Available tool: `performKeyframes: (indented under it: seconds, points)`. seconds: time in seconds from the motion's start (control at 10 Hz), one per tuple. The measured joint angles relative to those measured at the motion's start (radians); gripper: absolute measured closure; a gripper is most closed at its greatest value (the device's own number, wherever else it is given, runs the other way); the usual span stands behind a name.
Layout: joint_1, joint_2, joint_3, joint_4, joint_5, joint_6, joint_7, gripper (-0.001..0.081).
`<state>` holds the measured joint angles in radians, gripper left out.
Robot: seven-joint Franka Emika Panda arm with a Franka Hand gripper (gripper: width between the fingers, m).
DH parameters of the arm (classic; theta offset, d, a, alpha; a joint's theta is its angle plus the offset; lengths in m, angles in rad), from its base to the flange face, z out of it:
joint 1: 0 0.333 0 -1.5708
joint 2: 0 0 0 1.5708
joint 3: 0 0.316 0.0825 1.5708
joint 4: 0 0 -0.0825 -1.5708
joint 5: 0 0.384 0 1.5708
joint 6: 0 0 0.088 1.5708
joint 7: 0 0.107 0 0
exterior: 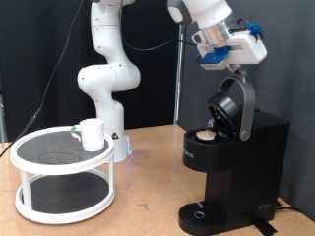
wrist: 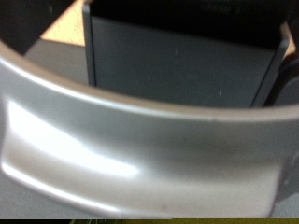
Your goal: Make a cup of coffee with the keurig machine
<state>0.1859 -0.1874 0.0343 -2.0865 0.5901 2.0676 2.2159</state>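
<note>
You see a wooden tabletop (exterior: 148, 187) before dark curtains, bearing 1 white stand (exterior: 61, 157) with the cup (exterior: 92, 134). Your gripper (exterior: 232, 69) meets the keurig machine (exterior: 231, 167) at its raised lid handle (exterior: 236, 98); its fingers are shut.

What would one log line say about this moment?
claw: at raised lid handle | keurig machine: lid open, pod inside | cup: on white stand, apart

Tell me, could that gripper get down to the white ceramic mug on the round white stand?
Probably yes. The white ceramic mug stands on the top tier of the round white stand with nothing over it, and the gripper is at the black coffee machine's raised lid, some way across.
</note>
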Motion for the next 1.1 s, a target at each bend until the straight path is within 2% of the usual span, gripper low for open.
performKeyframes:
  seconds: [0.5,1.1]
  points:
    - [-0.068,-0.029,-0.047,-0.051,-0.081,-0.011,-0.015,0.0801]
    - [-0.108,-0.02,-0.085,-0.113,-0.093,0.011,-0.099,0.0801]
